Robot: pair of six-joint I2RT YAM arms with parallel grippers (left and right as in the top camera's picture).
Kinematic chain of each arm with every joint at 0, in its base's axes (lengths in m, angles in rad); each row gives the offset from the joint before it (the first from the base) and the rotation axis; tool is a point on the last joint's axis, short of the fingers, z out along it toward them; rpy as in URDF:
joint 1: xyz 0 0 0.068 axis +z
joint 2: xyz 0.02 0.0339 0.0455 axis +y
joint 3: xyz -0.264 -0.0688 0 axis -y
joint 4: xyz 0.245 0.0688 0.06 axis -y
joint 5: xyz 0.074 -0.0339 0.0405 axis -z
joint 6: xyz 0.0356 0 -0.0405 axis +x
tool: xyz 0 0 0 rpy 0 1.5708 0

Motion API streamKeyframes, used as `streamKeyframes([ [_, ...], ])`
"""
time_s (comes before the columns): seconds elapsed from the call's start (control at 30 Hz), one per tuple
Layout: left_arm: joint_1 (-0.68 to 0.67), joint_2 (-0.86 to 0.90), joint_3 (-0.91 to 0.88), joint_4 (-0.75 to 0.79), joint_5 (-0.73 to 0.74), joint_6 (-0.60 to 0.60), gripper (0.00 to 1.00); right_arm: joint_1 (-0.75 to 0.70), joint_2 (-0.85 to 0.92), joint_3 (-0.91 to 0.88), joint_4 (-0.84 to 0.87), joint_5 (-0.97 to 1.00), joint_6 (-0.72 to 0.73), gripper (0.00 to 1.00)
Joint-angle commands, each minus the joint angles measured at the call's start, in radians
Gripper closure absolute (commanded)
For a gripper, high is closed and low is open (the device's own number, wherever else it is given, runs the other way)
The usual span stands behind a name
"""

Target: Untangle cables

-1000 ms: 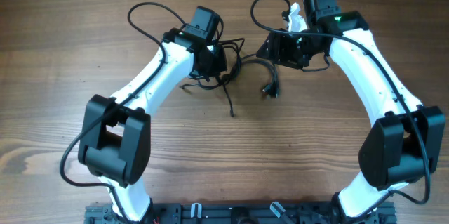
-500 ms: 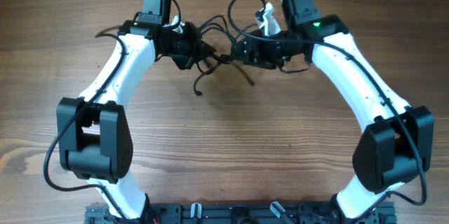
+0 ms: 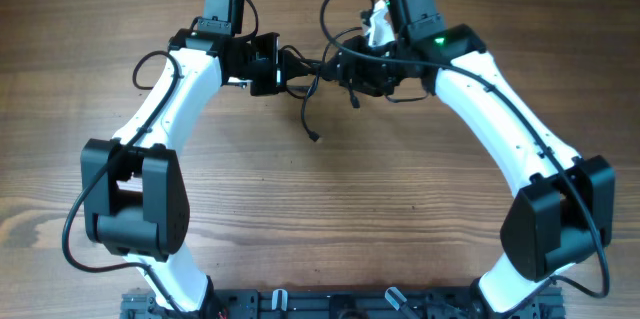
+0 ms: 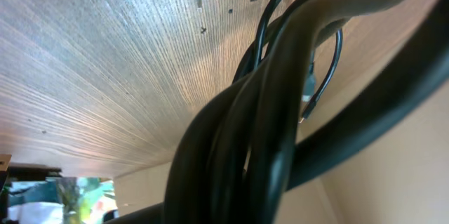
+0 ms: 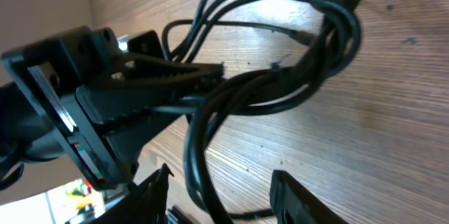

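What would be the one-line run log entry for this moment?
left claw: shut on cables | right claw: open, straddling cables | cables: tangled bundle between both claws

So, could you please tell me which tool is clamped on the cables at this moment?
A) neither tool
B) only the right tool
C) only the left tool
C: in the right wrist view the left tool is pinched shut on the cables, while the right tool stands open with one strand passing loose between its fingers.
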Motion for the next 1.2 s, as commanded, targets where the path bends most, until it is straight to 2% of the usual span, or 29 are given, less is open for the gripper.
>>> streamKeyframes([
  [0.0, 0.000, -0.039, 0.017, 0.006, 0.024, -0.108, 0.96, 0.041, -0.027, 0.014, 0.008, 0.083, 0.062, 0.48],
  [0.27, 0.000, -0.039, 0.017, 0.007, 0.105, -0.157, 0.96, 0.093, -0.026, 0.014, 0.053, 0.241, 0.148, 0.46],
  [0.4, 0.000, -0.039, 0.017, 0.007, 0.133, -0.157, 0.96, 0.117, -0.023, 0.014, 0.069, 0.291, 0.175, 0.51],
  [0.53, 0.000, -0.039, 0.017, 0.007, 0.142, -0.157, 0.96, 0.130, 0.006, 0.014, 0.064, 0.285, 0.180, 0.67],
  [0.57, 0.000, -0.039, 0.017, 0.007, 0.141, -0.157, 0.96, 0.132, 0.011, 0.014, 0.059, 0.282, 0.180, 0.74],
  [0.6, 0.000, -0.039, 0.017, 0.007, 0.140, -0.157, 0.96, 0.132, 0.016, 0.014, 0.056, 0.274, 0.178, 0.87],
  [0.63, 0.001, -0.039, 0.017, 0.007, 0.139, -0.156, 0.96, 0.131, 0.016, 0.014, 0.054, 0.265, 0.176, 0.96],
  [0.83, 0.002, -0.039, 0.017, 0.005, -0.060, -0.152, 0.96, 0.128, -0.037, 0.014, 0.013, 0.111, -0.040, 0.96],
  [1.03, 0.021, -0.039, 0.017, 0.000, -0.091, -0.147, 0.96, 0.039, -0.131, 0.014, -0.175, -0.014, -0.227, 0.96],
  [1.17, 0.027, -0.039, 0.017, -0.002, -0.125, -0.071, 0.96, -0.093, -0.205, 0.014, -0.203, -0.195, -0.320, 0.96],
])
